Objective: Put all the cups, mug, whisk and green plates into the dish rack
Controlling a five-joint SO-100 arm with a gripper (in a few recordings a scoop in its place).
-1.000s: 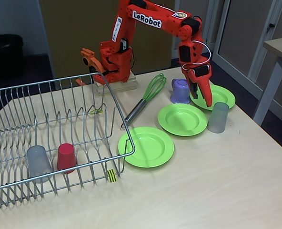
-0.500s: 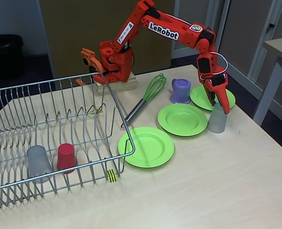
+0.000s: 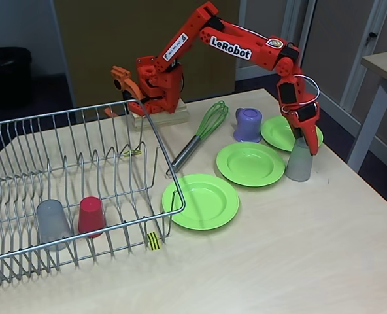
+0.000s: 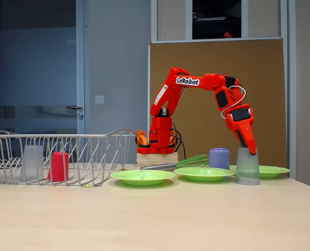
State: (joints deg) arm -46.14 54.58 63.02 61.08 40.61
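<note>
Three round glossy green plates (image 3: 200, 200)

place: office or lab | cues: pale table (image 3: 324, 261), brown partition board (image 4: 259, 94), grey door (image 4: 40, 78)

A pale wood-grain tabletop (image 3: 298, 261) fills the foreground. Behind it stands a brown board (image 4: 259, 94) at 12 o'clock. A grey door (image 4: 37, 83) with a handle sits at 9 o'clock, and another table (image 3: 383, 72) at 2 o'clock.

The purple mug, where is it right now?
In both fixed views the mug stands on the table between the whisk and the far green plate.
</note>
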